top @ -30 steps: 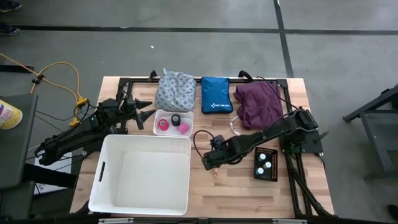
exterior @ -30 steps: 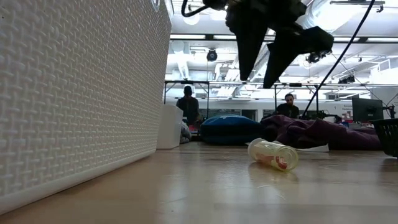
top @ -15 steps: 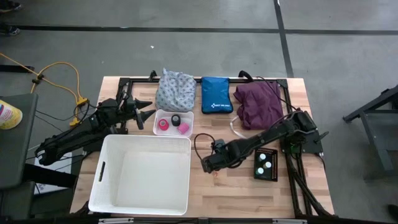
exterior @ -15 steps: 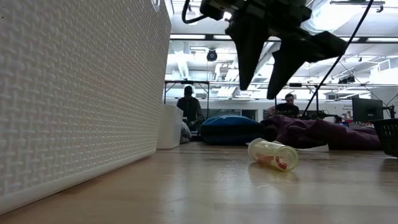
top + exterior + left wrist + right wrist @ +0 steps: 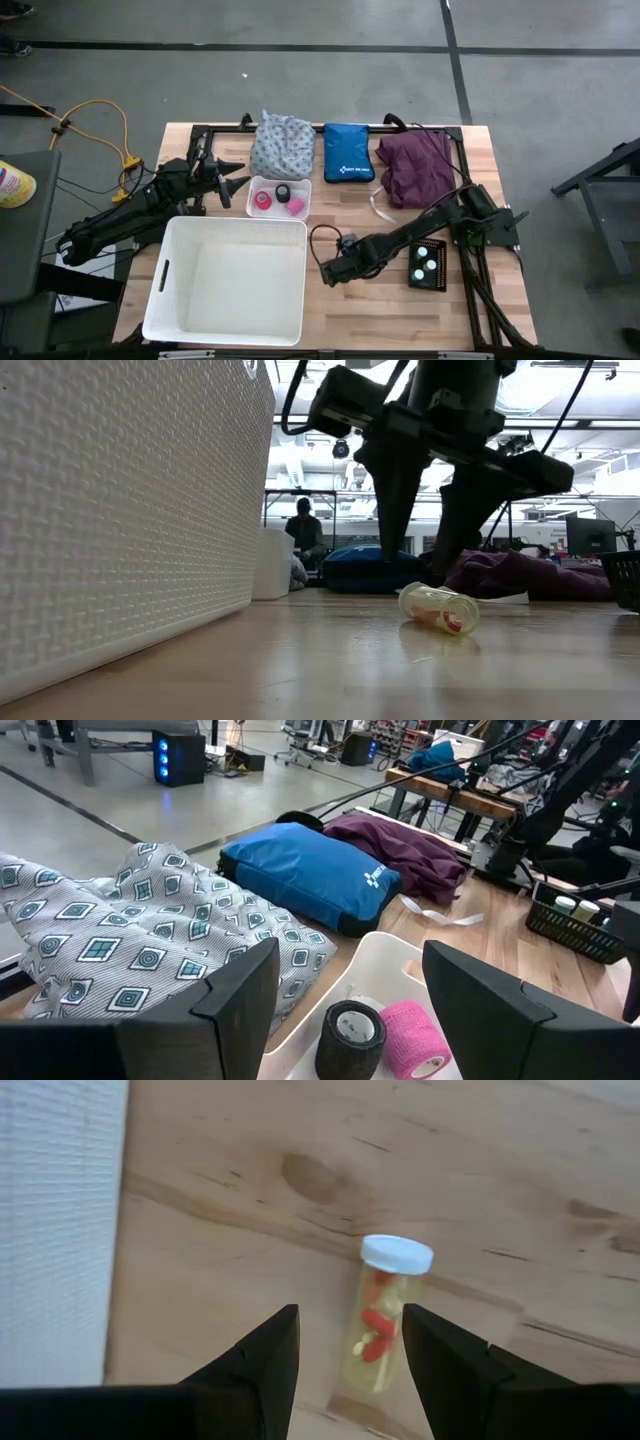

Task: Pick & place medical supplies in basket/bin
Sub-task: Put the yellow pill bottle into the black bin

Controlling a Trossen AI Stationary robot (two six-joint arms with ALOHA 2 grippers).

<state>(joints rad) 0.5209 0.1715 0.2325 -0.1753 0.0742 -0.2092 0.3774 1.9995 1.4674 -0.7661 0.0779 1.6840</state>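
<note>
Your right gripper [image 5: 420, 565] sits low at centre frame in the low view, fingers spread and holding nothing, straddling the white-capped vial [image 5: 385, 1320] that lies on its side on the table [image 5: 390, 310], right of the white bin [image 5: 225, 285]. Your left gripper [image 5: 238, 182] waits open at upper left beside the tape rolls [image 5: 385, 1038].

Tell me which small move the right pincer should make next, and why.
Probably lower a little more, then close. The right pincer is open and sits just above the vial, which lies on its side on the table beside the bin. In the low view its fingers are not yet level with the vial.
</note>
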